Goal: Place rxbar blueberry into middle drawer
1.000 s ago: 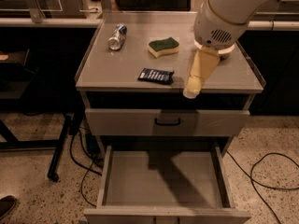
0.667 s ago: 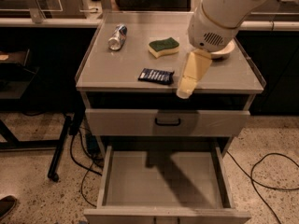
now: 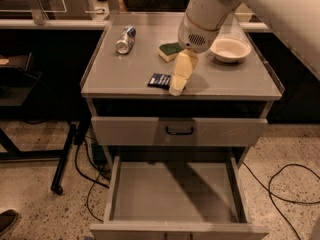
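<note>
The rxbar blueberry (image 3: 158,79) lies flat near the front edge of the table (image 3: 120,76), its long axis running left to right along that edge. Its right end is hidden behind the end effector (image 3: 177,88), which hangs tilted just over it; clenched or released, I cannot tell. The wrapper's pale lettering is unreadable. Below, the middle drawer (image 3: 165,196) stands pulled out, its plain grey floor showing. Behind the bar are a sponge (image 3: 169,49), a white bowl (image 3: 230,49) and a can (image 3: 125,39) lying on its side.

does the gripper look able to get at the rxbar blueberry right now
Probably yes: the gripper hangs at one end of the rxbar blueberry, which lies flat and uncovered, apart from the sponge and can.
</note>
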### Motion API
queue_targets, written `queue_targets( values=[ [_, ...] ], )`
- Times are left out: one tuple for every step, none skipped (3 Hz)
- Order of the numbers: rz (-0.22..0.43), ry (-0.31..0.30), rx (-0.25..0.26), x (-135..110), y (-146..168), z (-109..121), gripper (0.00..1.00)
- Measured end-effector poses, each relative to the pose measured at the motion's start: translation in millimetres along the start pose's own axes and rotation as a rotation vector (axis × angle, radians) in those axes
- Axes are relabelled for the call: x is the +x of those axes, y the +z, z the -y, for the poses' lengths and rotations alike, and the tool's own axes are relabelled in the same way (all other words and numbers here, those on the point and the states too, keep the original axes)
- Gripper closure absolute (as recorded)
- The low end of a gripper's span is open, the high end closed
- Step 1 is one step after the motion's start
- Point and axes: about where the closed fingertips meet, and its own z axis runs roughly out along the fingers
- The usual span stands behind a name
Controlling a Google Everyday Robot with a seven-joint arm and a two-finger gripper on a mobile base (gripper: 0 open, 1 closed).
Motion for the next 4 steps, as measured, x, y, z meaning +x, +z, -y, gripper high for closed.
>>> queue_targets(
  values=[
    [0.002, 0.0, -0.001, -0.5, 1.1, 0.9, 0.0],
    [0.051, 0.009, -0.051, -16.7, 24.9, 16.7, 0.0],
    [0.052, 0.01, -0.05, -17.0, 25.3, 17.3, 0.19],
    [0.052, 0.01, -0.05, -17.0, 25.3, 17.3, 0.12]
  ],
)
